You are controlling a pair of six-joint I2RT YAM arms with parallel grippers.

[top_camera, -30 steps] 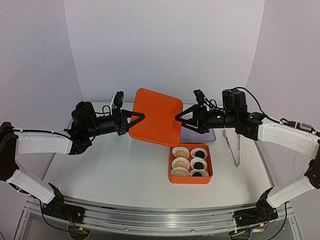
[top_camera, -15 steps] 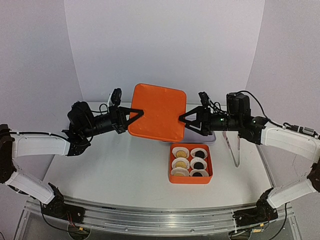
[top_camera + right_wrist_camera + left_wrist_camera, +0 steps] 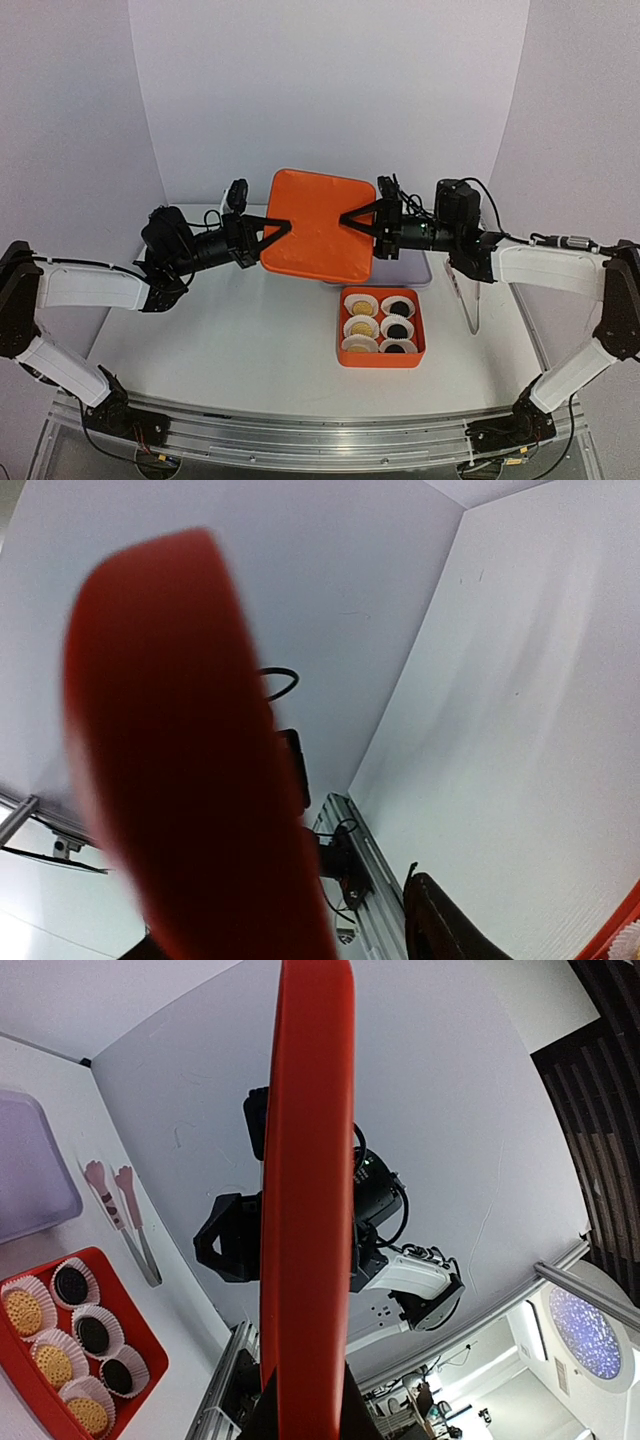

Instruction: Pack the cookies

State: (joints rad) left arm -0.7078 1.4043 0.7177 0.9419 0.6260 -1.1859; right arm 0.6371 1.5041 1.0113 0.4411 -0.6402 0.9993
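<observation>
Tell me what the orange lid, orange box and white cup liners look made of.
The orange lid looks like rigid matte plastic: uniform colour, thin rounded edge. The orange box seems the same plastic, with moulded walls. The white cup liners look like paper: thin fluted rims.

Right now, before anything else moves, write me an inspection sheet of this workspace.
Surface: white table, no spills seen.
Job's things: six cookies in paper cups in the orange tray, golden left column, dark right; orange lid held in the air above the table.
Clutter: tongs right of the tray; pale lilac container behind it.
Grippers: left gripper shut on the lid's left edge; right gripper straddles its right edge, grip unclear.
Cables: black loop at the right wrist.
Surroundings: white walls; metal rail at the near edge.
</observation>
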